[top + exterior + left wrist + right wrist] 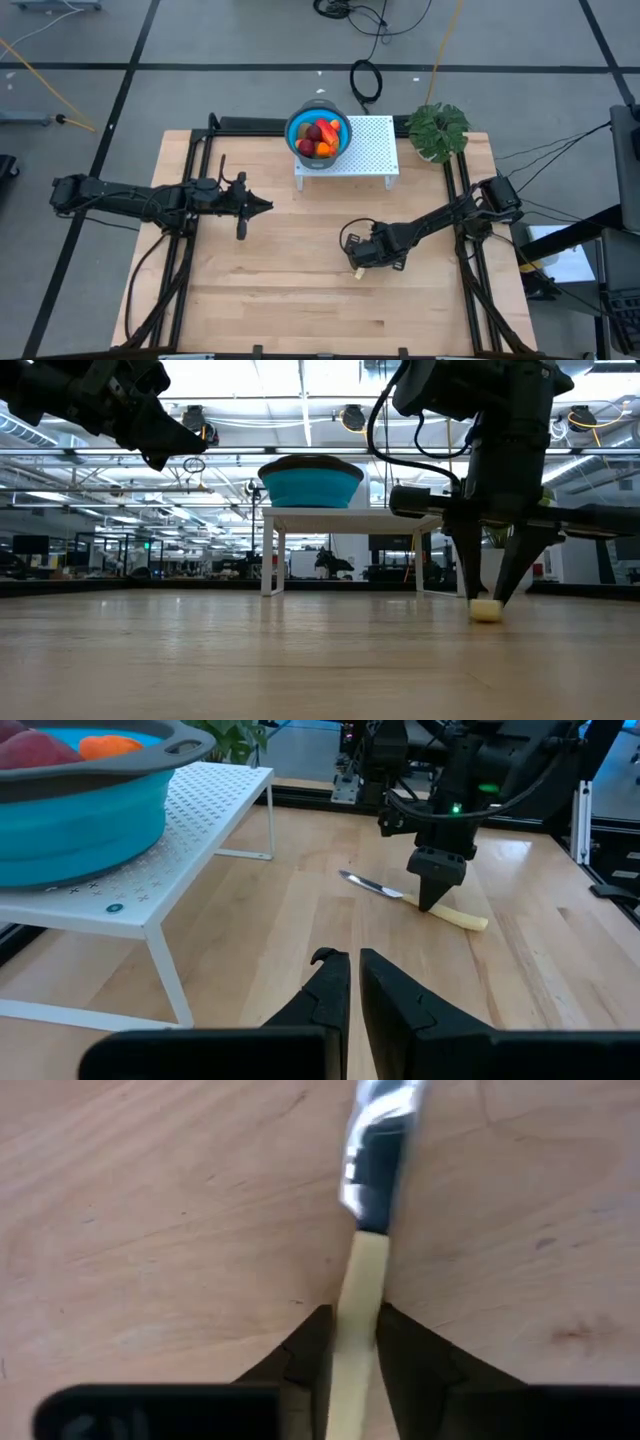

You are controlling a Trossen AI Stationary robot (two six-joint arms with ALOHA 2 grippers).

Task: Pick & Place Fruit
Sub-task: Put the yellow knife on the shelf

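- On the wooden table (300,290), at nearly six o'clock from the white rack (375,150), the right gripper (357,262) has its fingers pinched against the knife (420,900)'s yellow handle.
- At twelve o'clock, the fruit (320,135) sits in the blue bowl (296,130) on the rack.
- The left gripper (266,206), at nine o'clock, hovers closed and empty.
- Risk: the slim handle may twist or slip during lifting, since the grip is narrow.

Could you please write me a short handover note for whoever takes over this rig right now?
Right gripper: down at the table, jaws shut on the knife by its yellow handle.
Left gripper: jaws shut, empty, raised over the table's left half.
Fruit: all seen pieces sit in the blue bowl on the white rack.
Left: none visible on the table; the knife is not yet lifted.
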